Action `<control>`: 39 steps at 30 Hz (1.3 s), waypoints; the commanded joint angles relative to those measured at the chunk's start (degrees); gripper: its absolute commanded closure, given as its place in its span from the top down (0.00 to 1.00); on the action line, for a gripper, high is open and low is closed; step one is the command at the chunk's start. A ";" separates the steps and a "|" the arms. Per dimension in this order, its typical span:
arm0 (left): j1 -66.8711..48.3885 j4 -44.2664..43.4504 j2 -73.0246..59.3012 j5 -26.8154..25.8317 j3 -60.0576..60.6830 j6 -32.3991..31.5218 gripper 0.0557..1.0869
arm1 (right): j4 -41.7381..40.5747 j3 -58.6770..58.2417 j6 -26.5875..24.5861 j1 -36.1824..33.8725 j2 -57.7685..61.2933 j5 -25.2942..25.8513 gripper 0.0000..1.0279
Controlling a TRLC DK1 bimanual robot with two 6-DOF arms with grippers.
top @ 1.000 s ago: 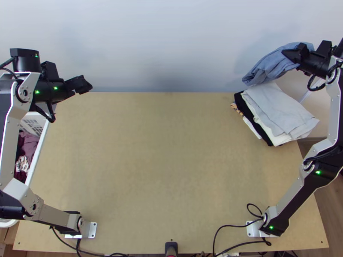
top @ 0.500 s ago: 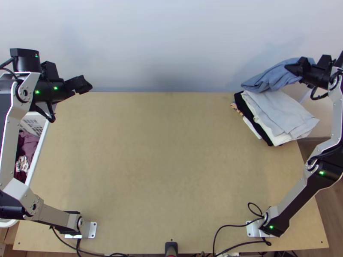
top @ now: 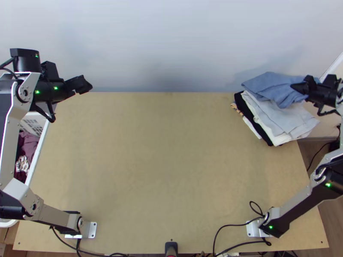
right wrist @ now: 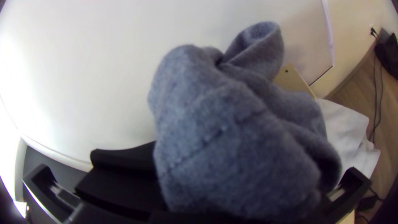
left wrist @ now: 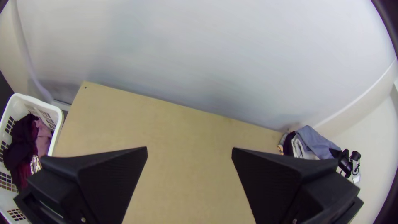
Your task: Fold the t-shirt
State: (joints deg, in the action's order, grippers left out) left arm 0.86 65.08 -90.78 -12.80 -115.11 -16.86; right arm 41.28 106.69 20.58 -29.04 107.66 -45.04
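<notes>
T-shirt [top: 270, 85] in blue-grey cloth: clamped at the outer end between the fingers of the right gripper [top: 295, 87], with the free part spreading inward over the far side of the folded pile. Looks folded more than once, but rather loose and wavy in the wrist view. Held by one end, most likely, to let the rest go down first on the pile and so to keep the folds together. Cannot tell for sure from above whether resting on the pile or hanging just over.

Below, folded neatly: a light grey garment [top: 298, 120] on top, then a white garment [top: 281, 139] and a black garment [top: 254, 120]. Stacked at the far right of the wooden table [top: 167, 162], probably to leave the middle free for folding work.

Far across, near the laundry basket [left wrist: 39, 102] with dark purple clothes [left wrist: 20, 141] inside: the left gripper [left wrist: 189, 149], with fingers wide apart and nothing between. Placed there, perhaps, to be ready for the next piece.

Next, seems right to lower carefully, then release without pulling the top fold open. As for brands, labels or writing: nothing readable on the cloth.
</notes>
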 commanded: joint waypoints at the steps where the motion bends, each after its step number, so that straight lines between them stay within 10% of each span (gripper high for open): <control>1: -0.51 0.14 0.78 0.14 0.85 0.87 0.96 | 0.03 -4.04 -2.12 -1.64 -4.12 -0.67 0.03; 3: -0.78 0.14 0.69 0.14 0.68 0.78 0.96 | -0.06 -6.68 -3.35 -2.34 -5.09 -0.67 0.05; 7: -1.04 0.14 0.34 0.14 0.68 0.78 0.96 | -0.06 -11.42 -5.46 -3.83 -6.23 -0.58 0.49; 10: -1.21 0.14 0.26 0.14 0.68 0.78 0.96 | -0.06 -13.62 -7.39 -5.33 -7.02 0.04 0.59; 14: -1.30 0.14 0.26 0.14 0.68 0.78 0.96 | -0.06 -16.17 -9.06 -7.88 -7.55 0.48 0.96; 19: -1.21 0.14 0.26 0.14 0.68 0.78 0.96 | -0.14 -18.01 -10.12 -12.01 -8.96 2.41 0.96; 26: -1.30 0.14 0.43 0.14 0.68 0.69 0.96 | -10.52 -21.53 -10.30 -12.71 -17.13 22.80 0.96; 39: -0.78 0.14 0.34 0.23 -0.29 0.60 0.96 | -34.42 -26.45 -11.00 9.35 -22.14 47.85 0.96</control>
State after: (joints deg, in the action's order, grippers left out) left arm -0.03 65.08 -90.78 -12.80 -115.07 -16.86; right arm 8.67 83.24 10.13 -21.65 82.43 0.01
